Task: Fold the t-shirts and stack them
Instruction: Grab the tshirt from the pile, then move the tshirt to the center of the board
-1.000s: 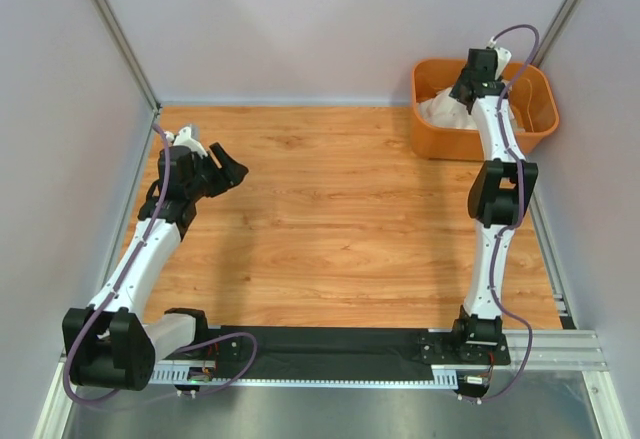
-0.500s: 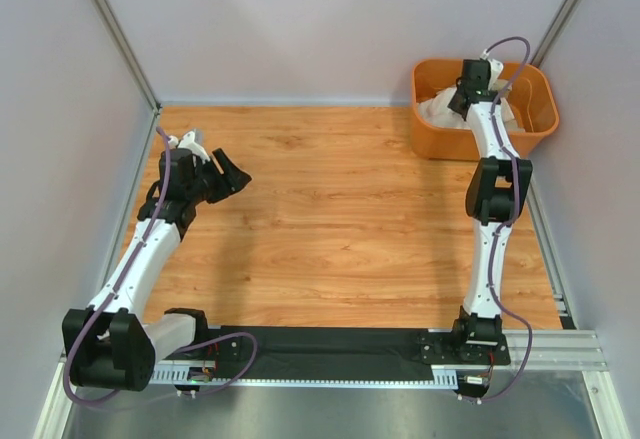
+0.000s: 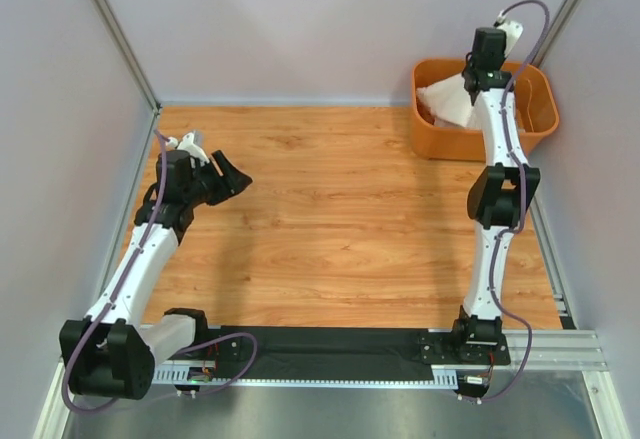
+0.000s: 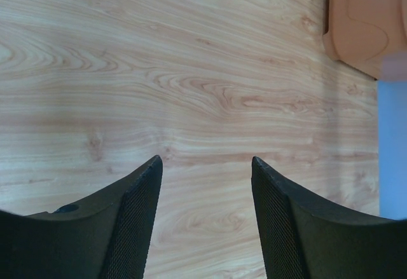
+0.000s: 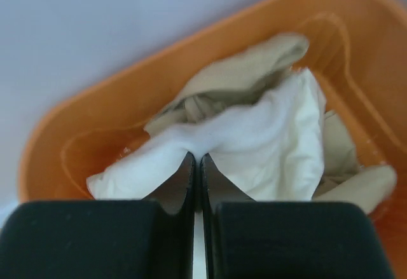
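Cream-white t-shirt (image 5: 254, 136), sandy beige t-shirt (image 5: 245, 69), orange tub (image 5: 121, 95) (plain, no pattern), honey wood-grain table (image 3: 340, 209)

Wood-grain tabletop (image 3: 340, 209) w/ plain pale-grey walls (image 3: 300, 29) on 3 sides, alu corner posts (image 3: 115, 34), even light.

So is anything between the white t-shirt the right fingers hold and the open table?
Only the near wall of the orange tub, which the cream-white t-shirt, pinched by the right gripper, must clear. Nothing visible lies on the table beyond it; the left gripper hangs open at the far left side.
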Available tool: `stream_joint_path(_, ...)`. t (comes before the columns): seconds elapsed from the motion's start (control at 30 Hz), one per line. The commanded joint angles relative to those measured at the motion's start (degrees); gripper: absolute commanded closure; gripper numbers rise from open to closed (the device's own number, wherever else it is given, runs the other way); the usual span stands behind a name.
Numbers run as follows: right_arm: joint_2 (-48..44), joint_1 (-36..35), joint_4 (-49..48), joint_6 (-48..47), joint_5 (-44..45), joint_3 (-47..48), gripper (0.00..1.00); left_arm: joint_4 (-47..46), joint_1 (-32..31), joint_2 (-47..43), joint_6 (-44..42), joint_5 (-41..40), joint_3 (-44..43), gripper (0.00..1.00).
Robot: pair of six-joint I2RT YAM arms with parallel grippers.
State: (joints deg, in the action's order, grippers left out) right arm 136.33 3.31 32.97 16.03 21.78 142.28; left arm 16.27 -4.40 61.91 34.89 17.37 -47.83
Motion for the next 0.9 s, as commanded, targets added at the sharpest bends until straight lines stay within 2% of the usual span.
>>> stream_joint_path(0.0,-18.59,-1.20,-13.87,-6.25,8.01,2.05,1.00,0.78,-0.25,-3.89,1.93,1.53,-0.60,0.35)
stream_joint_path(0.07,-22.23,-2.34,-20.37,-8.38,7.67,0.54,1.00,1.65,-0.52,-5.74,2.11,1.45,0.19,0.34)
stream_joint_path(0.13,-24.26,-3.04,-20.23,-9.09,6.18,4.12,1.00,2.79,-1.48,-6.80,2.20,-0.13,0.28,0.29)
stream_joint_path(0.17,-24.88,-5.22,-19.01,-9.61,5.65,7.37,1.00,4.63,-1.83,-7.41,2.37,-3.01,0.29,0.17)
stream_joint_path(0.23,-28.99,-7.52,-17.69,-10.58,6.08,7.41,1.00,6.13,-2.27,-8.03,2.72,-4.44,0.29,0.08)
stream_joint_path(0.43,-43.41,-23.33,-13.74,-10.15,7.31,-12.96,1.00,9.30,-3.33,-10.84,0.53,-4.97,-1.56,0.08)
stream_joint_path(0.47,-47.00,-27.53,-9.98,-7.45,6.96,-15.08,0.95,10.26,-3.50,-11.19,0.26,-4.97,-2.60,0.09)
stream_joint_path(0.53,-50.36,-32.03,-3.49,-4.44,4.95,-22.46,0.74,11.23,-4.03,-11.63,-0.09,-4.97,-3.66,0.09)
stream_joint_path(0.57,-52.03,-36.66,-1.35,-3.04,3.81,-25.01,0.60,11.59,-4.21,-11.98,-0.09,-5.15,-4.54,0.09)
stream_joint_path(0.63,-56.86,-41.78,2.17,-0.05,1.00,-34.32,0.46,12.64,-4.73,-12.25,-0.70,-5.76,-5.51,0.09)
stream_joint_path(0.67,-58.18,-45.81,5.23,1.27,-0.84,-38.09,0.29,13.43,-4.91,-12.43,-1.14,-6.20,-6.21,0.08)
stream_joint_path(0.73,-61.88,-47.60,9.98,5.39,-5.86,-46.60,0.21,14.40,-5.87,-12.60,-2.63,-7.08,-6.74,0.05)
stream_joint_path(0.8,-65.56,-48.49,12.73,6.82,-7.44,-54.35,0.08,13.79,-6.75,-12.25,-4.38,-6.12,-6.40,0.01)
stream_joint_path(0.83,-68.63,-48.40,13.17,6.73,-7.54,-60.91,0.04,12.74,-7.89,-11.90,-4.83,-5.68,-6.13,0.00)
stream_joint_path(0.87,-69.70,-47.70,15.87,6.91,-6.59,-62.63,0.04,12.64,-8.16,-10.77,-5.36,-3.94,-5.70,0.01)
